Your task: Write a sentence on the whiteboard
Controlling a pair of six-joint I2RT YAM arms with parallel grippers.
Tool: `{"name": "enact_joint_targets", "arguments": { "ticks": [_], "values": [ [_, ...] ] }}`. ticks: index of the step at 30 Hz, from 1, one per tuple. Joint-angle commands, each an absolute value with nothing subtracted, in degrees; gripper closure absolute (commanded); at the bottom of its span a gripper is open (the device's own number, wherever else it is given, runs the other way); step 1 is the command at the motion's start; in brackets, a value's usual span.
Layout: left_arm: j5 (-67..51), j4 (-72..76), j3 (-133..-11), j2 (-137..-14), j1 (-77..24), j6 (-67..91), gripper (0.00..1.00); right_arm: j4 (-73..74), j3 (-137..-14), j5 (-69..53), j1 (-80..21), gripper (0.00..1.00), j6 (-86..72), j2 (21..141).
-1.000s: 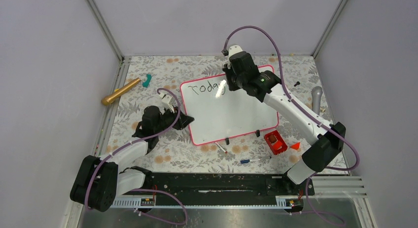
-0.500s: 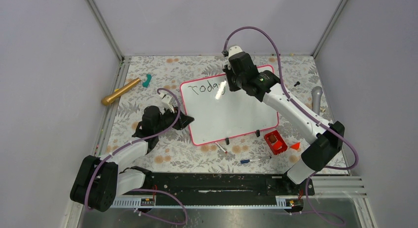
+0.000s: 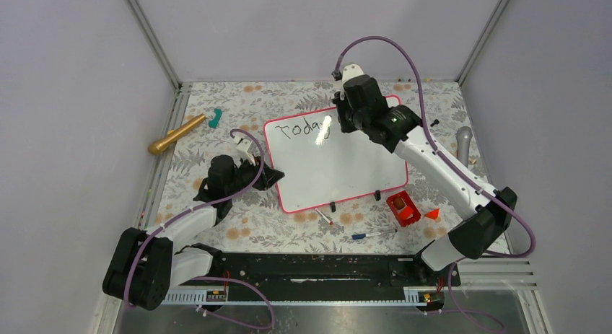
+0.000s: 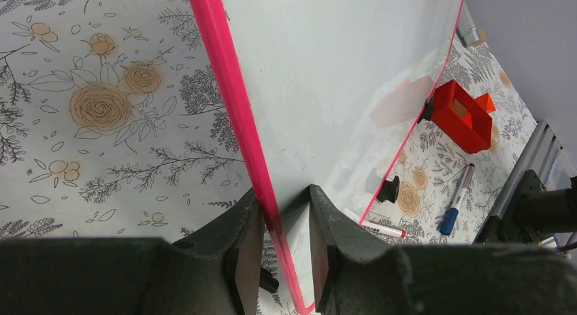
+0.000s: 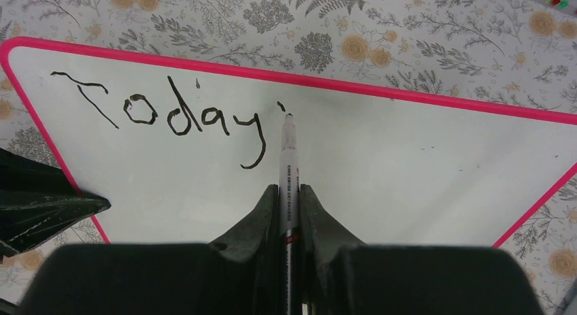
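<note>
The whiteboard (image 3: 346, 168), glossy white with a pink frame, is tilted up from the flowered table. The sentence (image 5: 170, 114) stands at its far left as black "Today" with a small tick after the y. My right gripper (image 5: 289, 190) is shut on a white marker (image 5: 288, 158), whose black tip touches the board just right of that tick. From above, the right gripper (image 3: 339, 121) hangs over the board's far edge. My left gripper (image 4: 284, 192) is shut on the board's pink left rim (image 4: 231, 104), one finger on each side, near the front-left corner (image 3: 273, 177).
Two black clips (image 3: 333, 206) sit on the board's near edge. In front lie a red-capped marker (image 3: 324, 216), a blue marker (image 3: 372, 234), a red box (image 3: 403, 208) and an orange wedge (image 3: 432, 213). A gold cylinder (image 3: 177, 133) and teal piece (image 3: 215, 117) lie far left, a grey cylinder (image 3: 464, 143) at right.
My right gripper has moved a little to the right along the board's far edge with the marker. The left arm and the board have stayed still.
</note>
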State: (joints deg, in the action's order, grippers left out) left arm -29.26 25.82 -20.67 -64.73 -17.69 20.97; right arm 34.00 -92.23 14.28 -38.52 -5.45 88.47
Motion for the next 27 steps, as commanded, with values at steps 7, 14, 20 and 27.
{"name": "enact_joint_targets", "arguments": {
  "ticks": [7, 14, 20, 27],
  "values": [
    [-27.01, 25.88, -22.32, -64.34, -17.62, 17.75, 0.96, 33.81, -92.18, 15.26, -37.22, 1.0, -5.69, 87.39],
    [-26.96, 25.84, -22.32, -64.36, -17.65, 17.67, 0.96, 33.85, -92.59, 14.96, -37.16, 1.0, -5.63, 88.87],
    [-26.94, 25.84, -22.32, -64.34, -17.7, 17.67, 0.96, 33.84, -93.05, 14.85, -37.13, 1.0, -5.66, 90.16],
    [-26.97, 25.84, -22.3, -64.44, -17.67, 17.67, 0.96, 33.9, -93.51, 15.09, -37.04, 1.0, -5.63, 91.28]
  ]
}}
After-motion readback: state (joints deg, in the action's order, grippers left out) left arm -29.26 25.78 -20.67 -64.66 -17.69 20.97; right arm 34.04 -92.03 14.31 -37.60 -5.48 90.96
